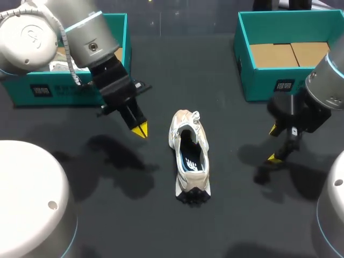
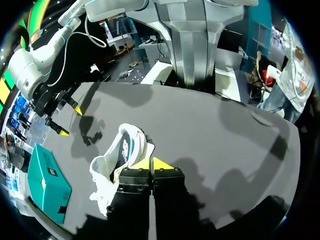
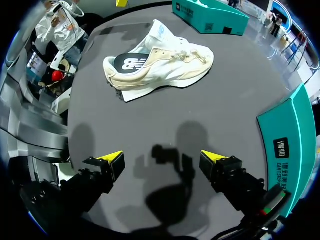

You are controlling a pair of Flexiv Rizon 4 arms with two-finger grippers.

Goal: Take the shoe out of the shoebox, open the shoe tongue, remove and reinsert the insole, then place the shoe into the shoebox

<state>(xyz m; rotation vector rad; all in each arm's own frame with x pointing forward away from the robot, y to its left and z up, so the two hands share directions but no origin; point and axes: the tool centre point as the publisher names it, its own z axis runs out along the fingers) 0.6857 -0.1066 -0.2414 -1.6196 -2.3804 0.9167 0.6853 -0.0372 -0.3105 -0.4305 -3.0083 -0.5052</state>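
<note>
Centre frame, the shoe [image 1: 189, 156] stands on the tabletop [image 1: 226, 215]; left hand [image 1: 141, 129] pinched narrow at its upper left, right hand [image 1: 274, 143] wide.

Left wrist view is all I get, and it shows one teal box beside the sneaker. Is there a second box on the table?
Observer: Yes, a second teal cardboard shoebox stands at the far left of the dark table.
Operator: Anything in the box I can see?
Observer: That right-hand teal cardboard shoebox shows only its brown cardboard floor.
Operator: Is my tool touching the shoe?
Observer: No. From above, the shut left tool hangs beside the white and beige lace-up sneaker, bare table between them.
</note>
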